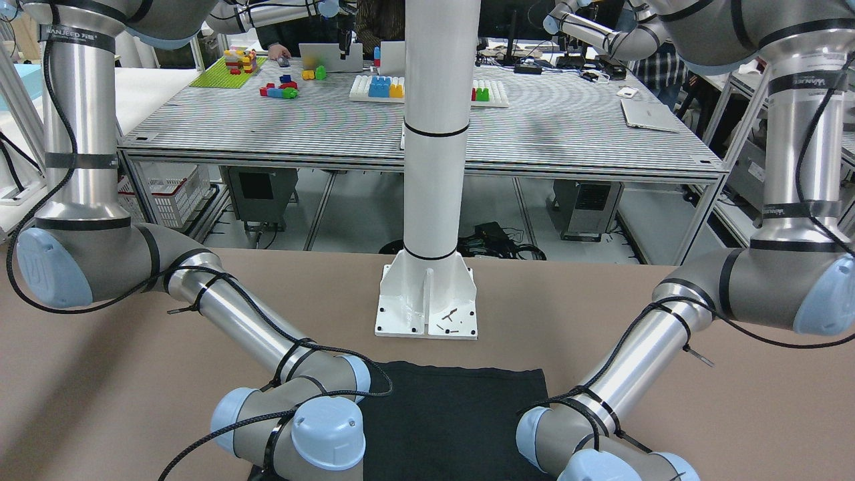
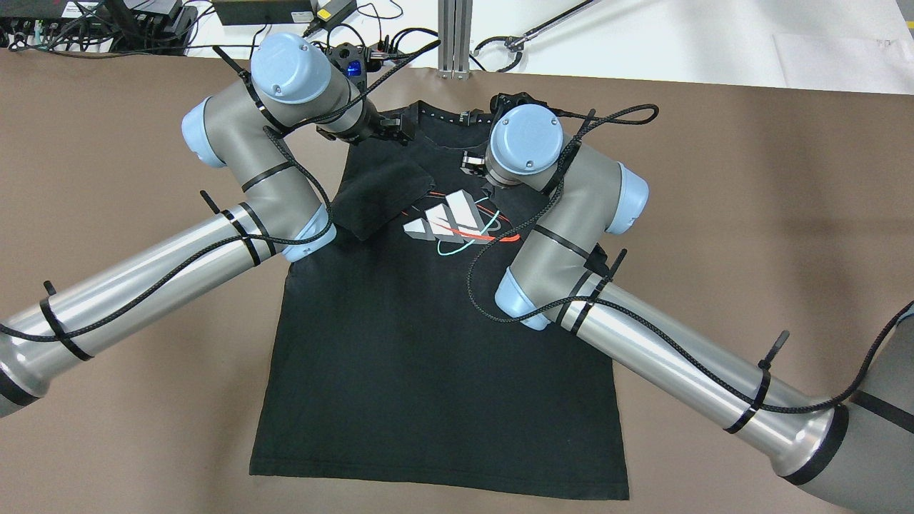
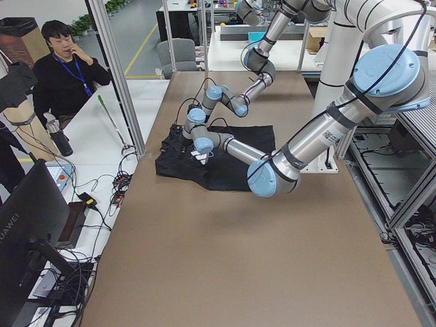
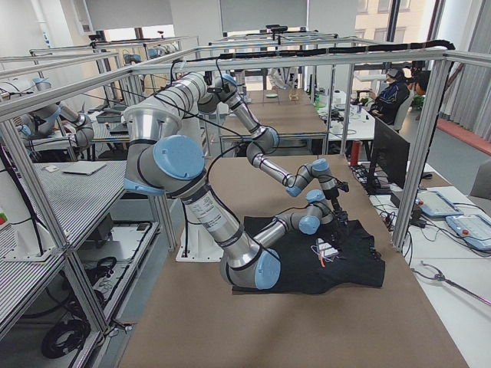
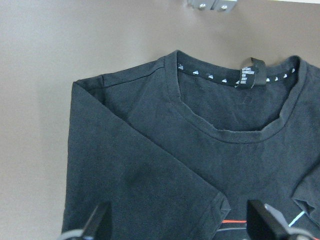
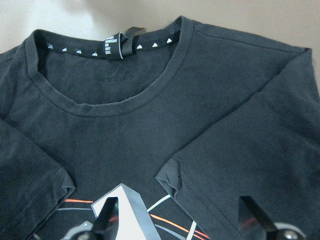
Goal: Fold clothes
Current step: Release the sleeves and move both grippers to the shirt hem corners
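Two sleeves (image 2: 382, 193) lie folded in over the chest of the shirt (image 2: 428, 343), narrowing it, I judge, for a lengthwise fold; the shirt lies flat on the table (image 2: 750, 214), collar at 12 o'clock seen from overhead, hem at 6; the left gripper (image 5: 182, 222) hangs over its 11 o'clock shoulder, the right gripper (image 6: 180, 215) near 1 o'clock; both are spread wide, holding nothing.

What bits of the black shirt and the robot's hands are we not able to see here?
Overhead view: the right arm covers most of the T-shirt's sleeve on that side and part of its logo.
Front-facing view: the bottom edge cuts off the left gripper and the right gripper.
Left wrist view: the writing on the neck label is too small to read.
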